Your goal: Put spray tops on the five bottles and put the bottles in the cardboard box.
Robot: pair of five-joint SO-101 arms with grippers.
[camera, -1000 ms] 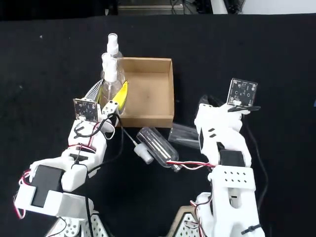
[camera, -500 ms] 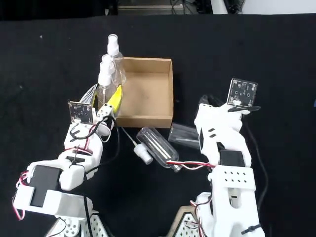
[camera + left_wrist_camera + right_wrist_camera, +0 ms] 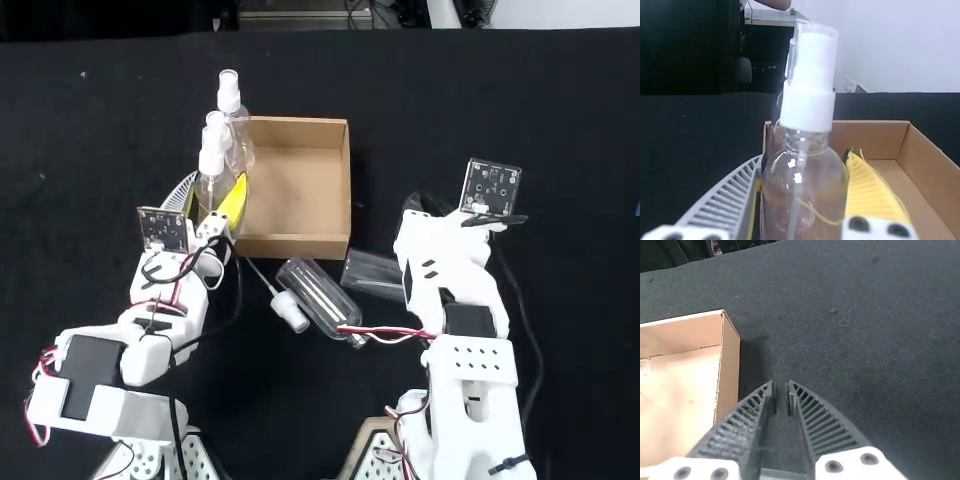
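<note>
Tabletop scene, seen from left to right. At the left of the black table (image 3: pixel 90 130), the left arm's gripper (image 3: pixel 218 192) is clamped around an upright clear bottle (image 3: pixel 216 180) fitted with a white spray top (image 3: pixel 214 145). Its grey ribbed finger (image 3: pixel 727 200) is on one side of the glass and its yellow finger (image 3: pixel 872 192) on the other, opened only as wide as the bottle body (image 3: pixel 802 192). This held bottle stands right at the left wall of the cardboard box (image 3: pixel 300 243); whether it is just outside that wall or over it cannot be told. Just beyond it, near the box's far left corner, two more capped bottles stand upright on the table. The box is open-topped and sits at centre. In front of the box a fourth bottle (image 3: pixel 318 295) lies on its side on the table, its white spray top (image 3: pixel 290 310) pointing toward the left arm. Just to its right a fifth clear bottle (image 3: pixel 368 273) also lies flat, partly hidden under the right arm. The right arm's gripper (image 3: pixel 781 392) hangs over bare table beside the right wall of the box (image 3: pixel 729 360), its two grey fingers (image 3: pixel 747 415) drawn together to a thin slit and holding nothing.
</note>
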